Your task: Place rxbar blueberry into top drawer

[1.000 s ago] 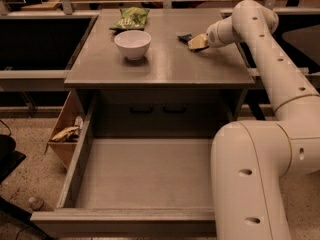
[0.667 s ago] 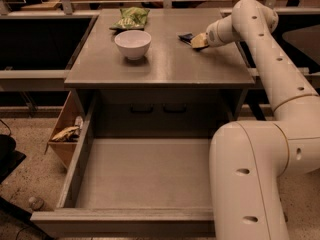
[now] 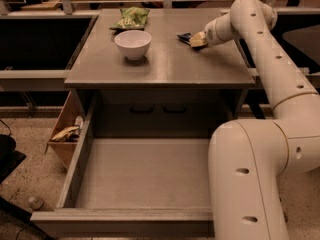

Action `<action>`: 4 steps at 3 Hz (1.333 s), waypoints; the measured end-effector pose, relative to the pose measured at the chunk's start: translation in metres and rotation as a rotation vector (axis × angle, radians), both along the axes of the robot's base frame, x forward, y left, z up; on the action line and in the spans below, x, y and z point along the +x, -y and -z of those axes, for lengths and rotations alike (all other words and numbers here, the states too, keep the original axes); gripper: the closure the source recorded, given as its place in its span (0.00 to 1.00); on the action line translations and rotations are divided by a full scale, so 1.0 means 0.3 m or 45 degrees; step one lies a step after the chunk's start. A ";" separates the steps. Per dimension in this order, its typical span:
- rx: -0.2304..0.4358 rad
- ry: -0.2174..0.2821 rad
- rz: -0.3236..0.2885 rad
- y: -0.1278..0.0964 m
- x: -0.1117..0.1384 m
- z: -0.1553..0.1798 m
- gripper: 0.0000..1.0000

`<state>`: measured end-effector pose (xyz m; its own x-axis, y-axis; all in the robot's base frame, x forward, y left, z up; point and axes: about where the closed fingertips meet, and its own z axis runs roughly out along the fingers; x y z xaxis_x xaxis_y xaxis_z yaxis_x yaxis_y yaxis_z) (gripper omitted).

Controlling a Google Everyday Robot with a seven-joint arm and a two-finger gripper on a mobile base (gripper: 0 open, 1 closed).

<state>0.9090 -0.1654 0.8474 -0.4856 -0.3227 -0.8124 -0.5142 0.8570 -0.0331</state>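
Closest to the camera is the top drawer (image 3: pixel 120 218). It's pulled all the way out, thick grey front panel at the bottom of the view, plain flat floor inside. Crowding the lower right corner is the fat white base section of the arm (image 3: pixel 250 174), sitting right over the drawer's right side.

From there the arm climbs up the right edge, bends at a rounded elbow near the top right, then doubles back leftward and slopes down toward the surface (image 3: pixel 165 69). So it's basically a big hook shape, reaching in from the right.

Behind the drawer, under the top, there's a recessed grey panel (image 3: pixel 155 99) with two dark handles. Off to the left, a wooden bin (image 3: pixel 64 126) sits on the floor with some crumpled wrapper stuff in it.

Up on the surface, the white bowl (image 3: pixel 132 44) is left of center and upright. The hand (image 3: pixel 196 40) is low at the right rear part of the surface, pointing left. The rxbar blueberry (image 3: pixel 183 35) is right at its tip, a small dark shape poking out on the left side. They look to be touching, and the hand is clamped on it.

Farthest back, the green snack bag (image 3: pixel 131 18) lies just behind the bowl.
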 end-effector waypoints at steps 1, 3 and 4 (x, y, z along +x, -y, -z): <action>-0.060 0.074 -0.040 0.025 -0.057 -0.142 1.00; -0.184 0.256 -0.036 0.138 -0.432 -0.577 1.00; -0.322 0.333 -0.036 0.213 -0.665 -0.694 1.00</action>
<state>0.7094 -0.2292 1.0556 -0.2599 -0.5398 -0.8007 -0.4836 0.7904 -0.3759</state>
